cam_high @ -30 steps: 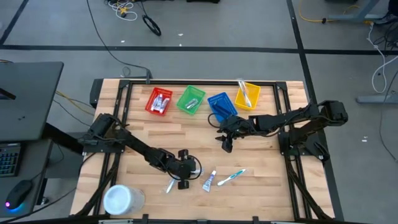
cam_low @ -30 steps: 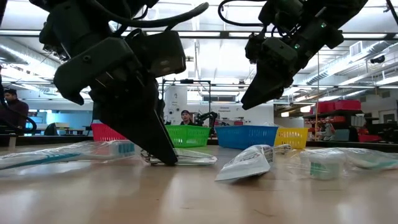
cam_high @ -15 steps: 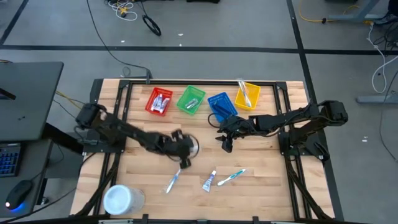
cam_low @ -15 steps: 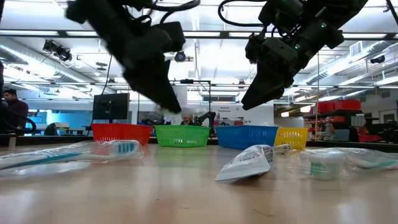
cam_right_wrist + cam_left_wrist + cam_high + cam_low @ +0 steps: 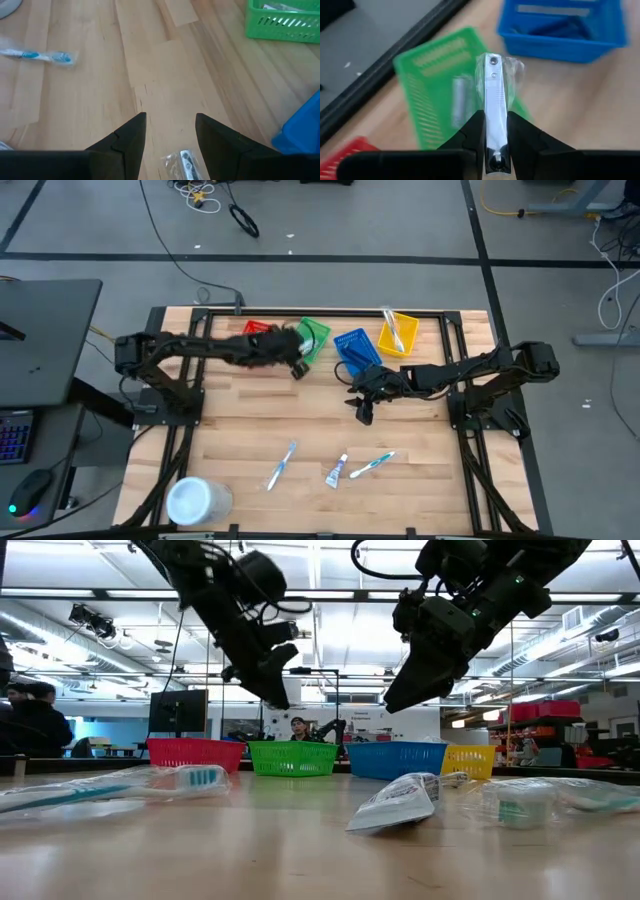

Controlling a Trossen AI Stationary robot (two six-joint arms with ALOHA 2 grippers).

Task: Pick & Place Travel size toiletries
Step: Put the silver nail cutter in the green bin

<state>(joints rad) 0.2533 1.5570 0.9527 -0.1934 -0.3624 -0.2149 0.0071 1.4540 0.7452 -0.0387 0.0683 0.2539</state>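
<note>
We see the left gripper (image 5: 496, 142) clamped on a slim silver metal nail clipper in clear wrap (image 5: 494, 95), held above the green plastic basket (image 5: 308, 340) at upper centre of the high view. Right gripper (image 5: 170, 132) hangs with fingers spread over bare wood at centre-right. A blue-white wrapped toothbrush (image 5: 281, 465) and a small white-blue tube (image 5: 337, 471) lie at lower centre.

Red basket (image 5: 255, 330), green basket (image 5: 312, 335), blue basket (image 5: 354, 350), yellow basket (image 5: 398, 333), 4 colours.
</note>
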